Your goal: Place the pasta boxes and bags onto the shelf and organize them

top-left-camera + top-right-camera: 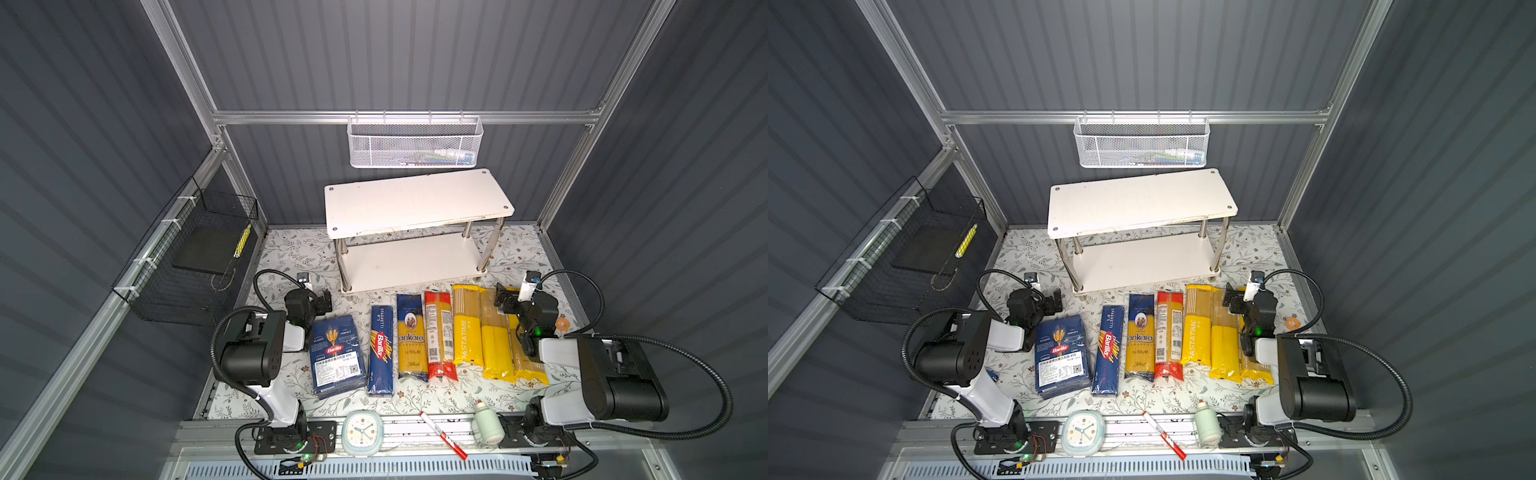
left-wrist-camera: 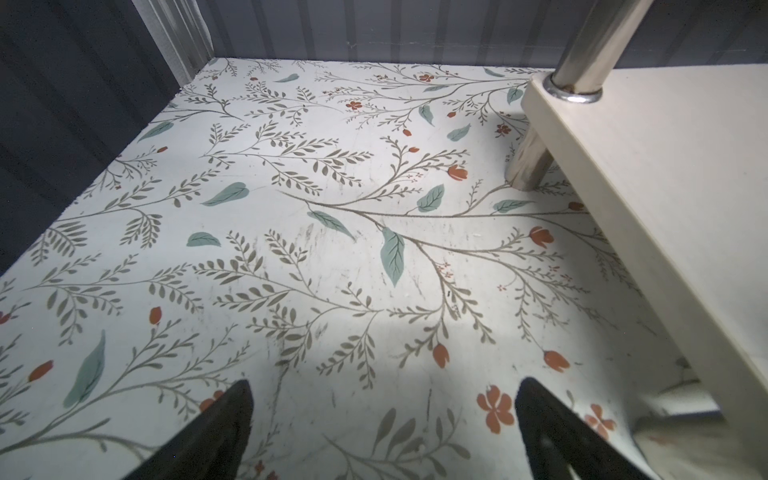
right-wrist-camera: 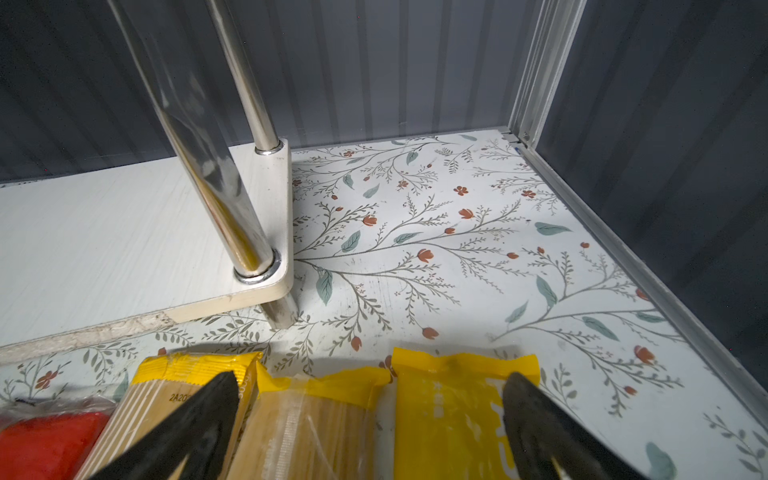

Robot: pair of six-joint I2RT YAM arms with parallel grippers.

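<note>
In both top views a wide Barilla box (image 1: 337, 356) (image 1: 1062, 353), a narrow Barilla box (image 1: 381, 351), an ankara bag (image 1: 411, 337), a red-and-clear bag (image 1: 439, 336) and three yellow Pastatime bags (image 1: 468, 326) (image 3: 449, 411) lie in a row in front of the white two-tier shelf (image 1: 415, 199) (image 1: 1142, 199). Both shelf boards are bare. My left gripper (image 1: 326, 300) (image 2: 384, 384) is open over the bare mat beside the shelf's lower board (image 2: 665, 199). My right gripper (image 1: 500, 299) (image 3: 370, 376) is open just above the far ends of the yellow bags, holding nothing.
A white mesh basket (image 1: 415, 143) hangs on the back wall above the shelf. A black wire basket (image 1: 195, 257) hangs on the left wall. A clock (image 1: 362, 432), a red marker (image 1: 442, 434) and a white bottle (image 1: 488, 424) lie on the front rail.
</note>
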